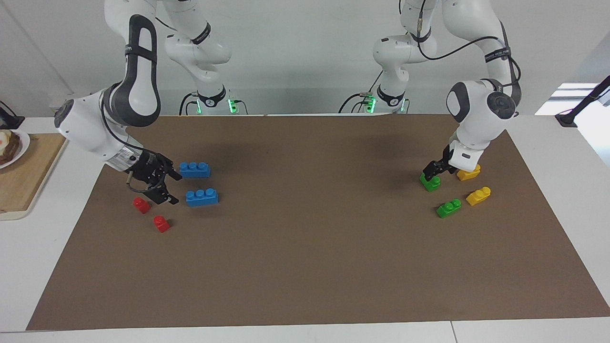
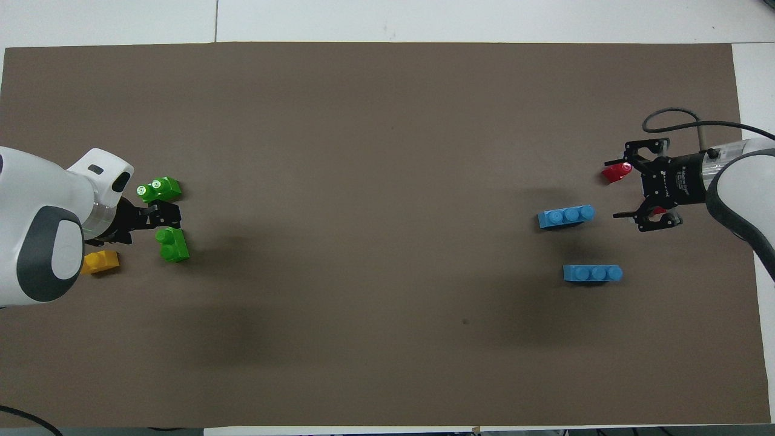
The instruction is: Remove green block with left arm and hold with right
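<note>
Left pincer [image 1: 436,168]: fingers apart, just above a green block [image 1: 430,183], gripping nothing.
Right pincer [image 1: 164,186]: fingers apart, empty, between blue bricks [image 1: 202,196] and red bricks [image 1: 141,205].
Green block: on the brown mat [image 1: 310,228], beside yellow bricks [image 1: 469,173].

One camera faces the robots from high across; another looks steeply down; both share the mat [image 1: 314,247].
</note>
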You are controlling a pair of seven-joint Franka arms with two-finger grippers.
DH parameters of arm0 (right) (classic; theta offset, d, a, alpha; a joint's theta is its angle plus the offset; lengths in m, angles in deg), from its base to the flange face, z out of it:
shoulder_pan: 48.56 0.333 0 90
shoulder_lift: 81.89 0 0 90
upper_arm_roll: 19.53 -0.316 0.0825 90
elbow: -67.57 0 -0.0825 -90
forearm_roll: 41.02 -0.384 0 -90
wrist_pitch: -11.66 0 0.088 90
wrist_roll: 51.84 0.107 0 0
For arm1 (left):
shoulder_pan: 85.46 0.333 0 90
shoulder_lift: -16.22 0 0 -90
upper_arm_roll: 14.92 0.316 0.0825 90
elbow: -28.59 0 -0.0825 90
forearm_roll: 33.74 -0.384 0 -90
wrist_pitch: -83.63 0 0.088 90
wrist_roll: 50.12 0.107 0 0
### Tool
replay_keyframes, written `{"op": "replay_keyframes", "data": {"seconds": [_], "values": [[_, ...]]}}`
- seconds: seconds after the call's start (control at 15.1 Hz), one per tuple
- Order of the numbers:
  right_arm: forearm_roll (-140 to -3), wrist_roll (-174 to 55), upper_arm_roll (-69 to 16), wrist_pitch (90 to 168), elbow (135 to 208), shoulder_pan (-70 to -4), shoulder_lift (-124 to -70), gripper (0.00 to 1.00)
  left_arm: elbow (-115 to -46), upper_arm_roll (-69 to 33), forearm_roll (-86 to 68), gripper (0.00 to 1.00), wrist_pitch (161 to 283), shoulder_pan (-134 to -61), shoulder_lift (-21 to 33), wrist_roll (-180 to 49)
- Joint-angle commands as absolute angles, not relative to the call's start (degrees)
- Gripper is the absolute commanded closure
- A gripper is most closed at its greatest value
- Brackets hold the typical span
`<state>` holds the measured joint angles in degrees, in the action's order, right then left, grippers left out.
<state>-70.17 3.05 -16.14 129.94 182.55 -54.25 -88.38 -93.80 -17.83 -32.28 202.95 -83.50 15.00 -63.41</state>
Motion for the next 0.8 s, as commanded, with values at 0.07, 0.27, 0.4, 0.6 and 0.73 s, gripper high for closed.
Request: {"op": "replay_keyframes", "data": {"seconds": [0.07, 0.27, 0.4, 0.6, 0.73], "values": [[-61.96, 3.98, -17.33, 123.48, 176.4, -54.36, -85.76, 0.0, -90.51, -17.73, -32.25, 0.0, 195.0, -83.0, 20.07, -63.3], [-57.12, -0.92, -17.86, 117.51, 169.2, -53.14, -85.5, 0.0, -88.05, -17.56, -32.25, 0.0, 189.99, -82.83, 23.76, -61.47], [-54.13, -6.63, -17.86, 114.77, 166.02, -52.43, -84.89, 0.0, -85.95, -17.56, -32.25, 0.0, 185.96, -82.91, 25.0, -59.97], [-51.49, -19.63, -17.86, 113.53, 164.69, -51.38, -83.22, 0.0, -80.33, -17.56, -32.25, 0.0, 179.89, -82.82, 24.83, -57.95], [-47.63, -27.2, -18.21, 112.57, 164.25, -51.29, -82.08, 0.0, -77.86, -17.56, -32.25, 0.0, 177.68, -82.91, 24.83, -57.07]]}}
